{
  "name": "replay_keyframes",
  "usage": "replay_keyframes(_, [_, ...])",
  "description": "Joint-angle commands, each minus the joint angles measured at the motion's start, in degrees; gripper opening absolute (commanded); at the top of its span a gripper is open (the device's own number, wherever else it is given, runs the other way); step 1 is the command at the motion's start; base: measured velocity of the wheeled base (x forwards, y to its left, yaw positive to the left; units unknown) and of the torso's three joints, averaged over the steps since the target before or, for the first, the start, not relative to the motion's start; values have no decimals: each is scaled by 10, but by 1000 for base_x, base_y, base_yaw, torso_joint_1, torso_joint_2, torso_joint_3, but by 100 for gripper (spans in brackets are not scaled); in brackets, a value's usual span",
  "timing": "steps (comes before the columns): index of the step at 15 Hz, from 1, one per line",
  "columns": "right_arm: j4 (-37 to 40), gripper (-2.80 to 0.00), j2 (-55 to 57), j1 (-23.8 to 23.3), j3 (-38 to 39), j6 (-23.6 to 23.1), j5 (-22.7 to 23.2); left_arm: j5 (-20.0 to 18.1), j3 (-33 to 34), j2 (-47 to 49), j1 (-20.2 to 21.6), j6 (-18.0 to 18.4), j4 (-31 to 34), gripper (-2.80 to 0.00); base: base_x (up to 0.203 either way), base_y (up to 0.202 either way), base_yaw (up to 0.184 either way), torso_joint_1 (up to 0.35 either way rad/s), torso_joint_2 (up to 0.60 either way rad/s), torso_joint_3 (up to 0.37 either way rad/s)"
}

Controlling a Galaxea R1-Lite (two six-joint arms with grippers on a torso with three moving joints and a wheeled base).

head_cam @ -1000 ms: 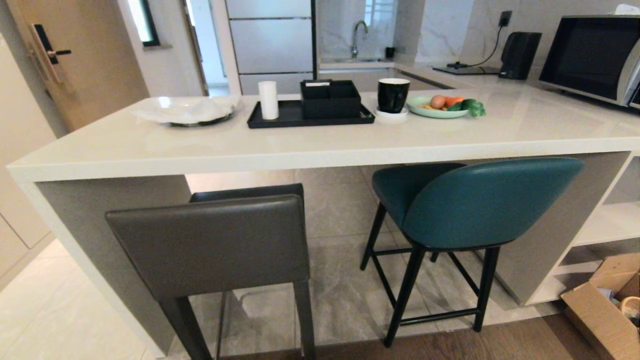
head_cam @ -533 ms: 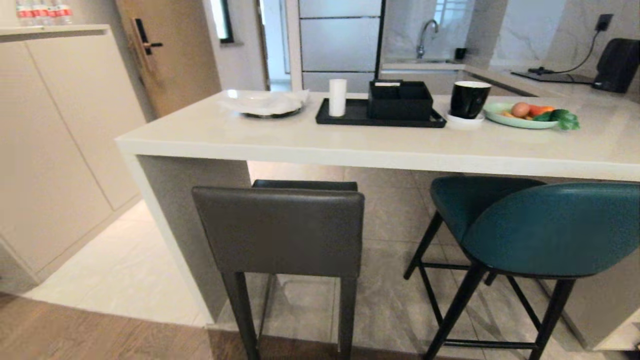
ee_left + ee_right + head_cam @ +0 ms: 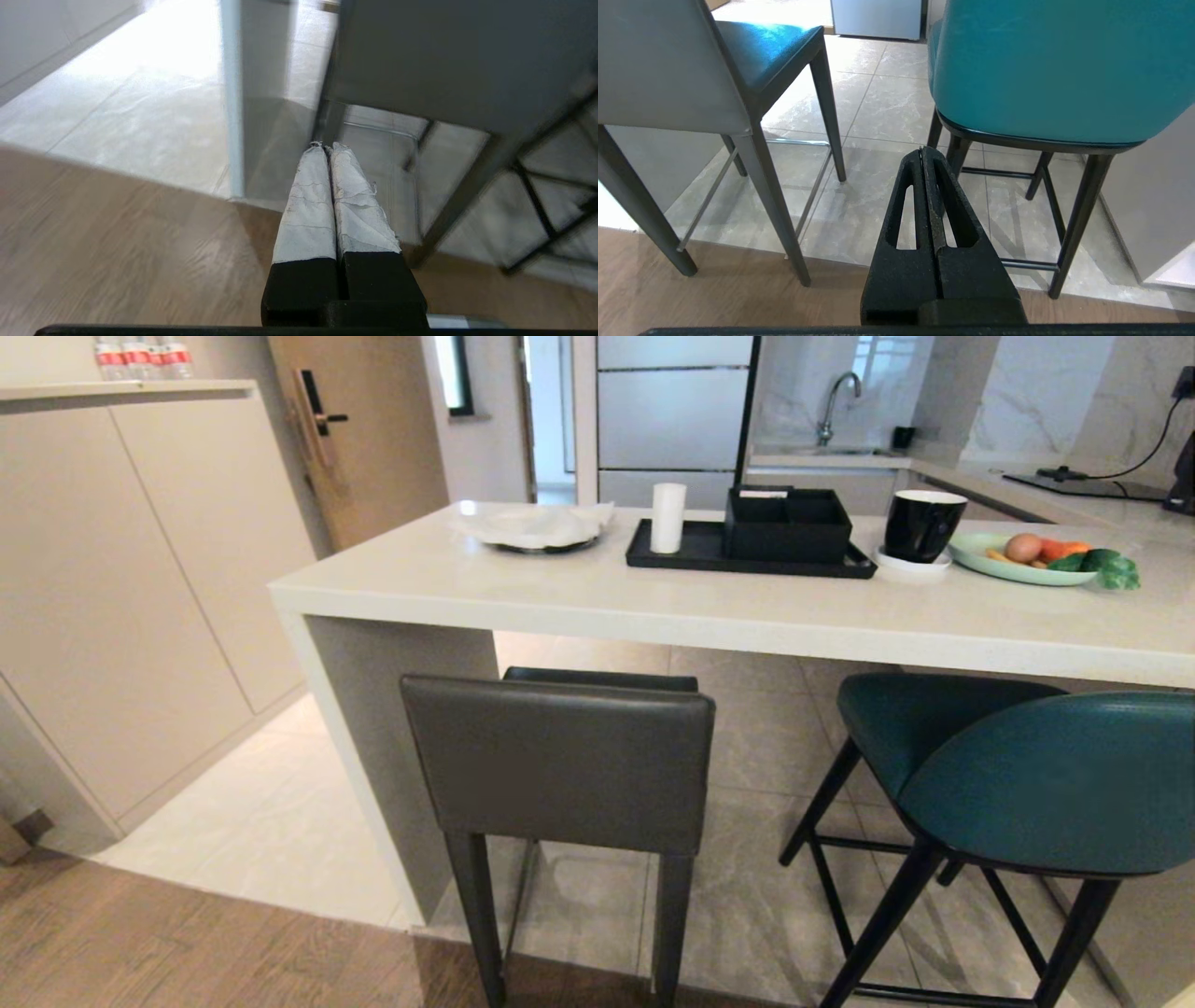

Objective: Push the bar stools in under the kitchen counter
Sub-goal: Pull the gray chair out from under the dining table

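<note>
Approach step. Grey stool (image 3: 560,761) and teal stool (image 3: 1027,775) stand backs out from the desk (image 3: 653,602). My left gripper (image 3: 327,148) and right gripper (image 3: 927,151) closed, empty. Next: contact grey backrest, push.

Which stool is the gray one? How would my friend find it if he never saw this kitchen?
Find the long white kitchen counter with a black tray and dishes on top. Two tall stools stand at its near edge, and the grey stool is the one by the counter's open end, nearest the beige cabinets. It is boxy with a low square back and grey legs, unlike the teal stool with its curved back and thin black legs.
</note>
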Motion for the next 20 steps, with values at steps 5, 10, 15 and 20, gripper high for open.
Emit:
replay_keyframes(5, [7, -280, -1, -1, -2, -36, 5, 33, -155, 152, -16, -25, 1, -280, 0, 0, 0, 0, 0, 0])
replay_keyframes(10, [25, -280, 179, 1, -187, -6, 8, 40, -315, 353, -100, -30, 0, -280, 0, 0, 0, 0, 0, 0])
replay_keyframes(15, [34, -280, 406, 10, -324, -2, 17, 33, -326, 425, -106, -19, -43, -280, 0, 0, 0, 0, 0, 0])
replay_keyframes(20, [37, -280, 394, 18, -348, 71, 18, 31, -366, 425, -102, 10, -52, -280, 0, 0, 0, 0, 0, 0])
